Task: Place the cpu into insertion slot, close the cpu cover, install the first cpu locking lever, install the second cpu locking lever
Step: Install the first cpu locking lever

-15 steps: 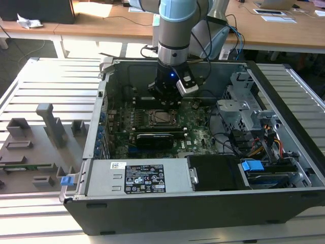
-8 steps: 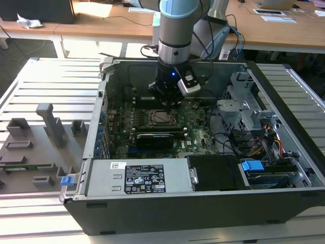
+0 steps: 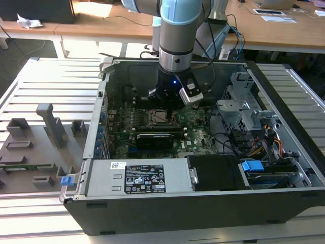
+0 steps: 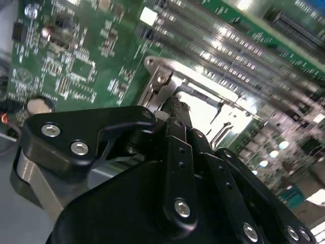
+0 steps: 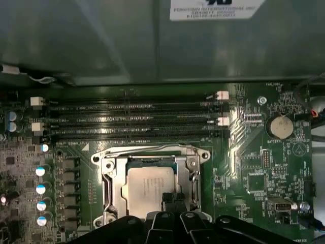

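Note:
The cpu [image 5: 144, 188] lies flat in its socket on the green motherboard, its dull silver top showing through the window of the cpu cover [image 5: 112, 175]. The silvery cover frame is down around the chip. A thin wire lever [image 5: 152, 149] runs along the socket's edge beside the memory slots. My gripper [image 5: 171, 199] has its black fingertips together at the chip's edge, low over the socket. In the second wrist view the gripper [image 4: 176, 109] reaches down to the cover [image 4: 157, 68]. In the exterior view the gripper [image 3: 170, 101] hangs inside the open case just above the socket [image 3: 159, 117].
Memory slots [image 5: 132, 119] and a coin battery [image 5: 281, 127] flank the socket. A long black card [image 3: 160, 137] lies just in front of the socket, then the labelled power supply [image 3: 147, 178]. A metal drive cage [image 3: 244, 107] and cables stand at the exterior view's right, a grey fixture plate [image 3: 35, 147] at its left.

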`<action>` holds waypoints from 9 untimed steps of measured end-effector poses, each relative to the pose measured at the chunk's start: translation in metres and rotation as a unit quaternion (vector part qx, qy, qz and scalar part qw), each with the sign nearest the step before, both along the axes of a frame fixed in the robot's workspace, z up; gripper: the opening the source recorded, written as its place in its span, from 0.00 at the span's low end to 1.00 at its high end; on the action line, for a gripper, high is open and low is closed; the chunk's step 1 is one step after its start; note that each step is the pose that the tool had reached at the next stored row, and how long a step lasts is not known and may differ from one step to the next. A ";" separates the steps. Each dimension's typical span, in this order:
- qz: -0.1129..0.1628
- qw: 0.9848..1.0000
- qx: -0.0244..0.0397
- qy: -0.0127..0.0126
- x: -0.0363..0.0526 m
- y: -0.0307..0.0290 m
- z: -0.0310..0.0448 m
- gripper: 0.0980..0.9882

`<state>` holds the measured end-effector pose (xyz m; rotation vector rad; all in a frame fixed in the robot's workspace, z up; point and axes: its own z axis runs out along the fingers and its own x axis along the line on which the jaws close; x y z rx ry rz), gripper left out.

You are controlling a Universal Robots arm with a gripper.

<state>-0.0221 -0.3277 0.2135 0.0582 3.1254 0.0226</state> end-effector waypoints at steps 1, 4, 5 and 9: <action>0.000 1.000 0.000 0.000 0.0000 0.0000 0.0005 0.01; 0.000 1.000 0.000 0.000 0.0000 0.0000 0.0122 0.01; 0.000 1.000 0.000 0.000 0.0000 0.0000 0.0178 0.01; 0.000 1.000 0.000 0.000 0.0000 0.0000 0.0393 0.01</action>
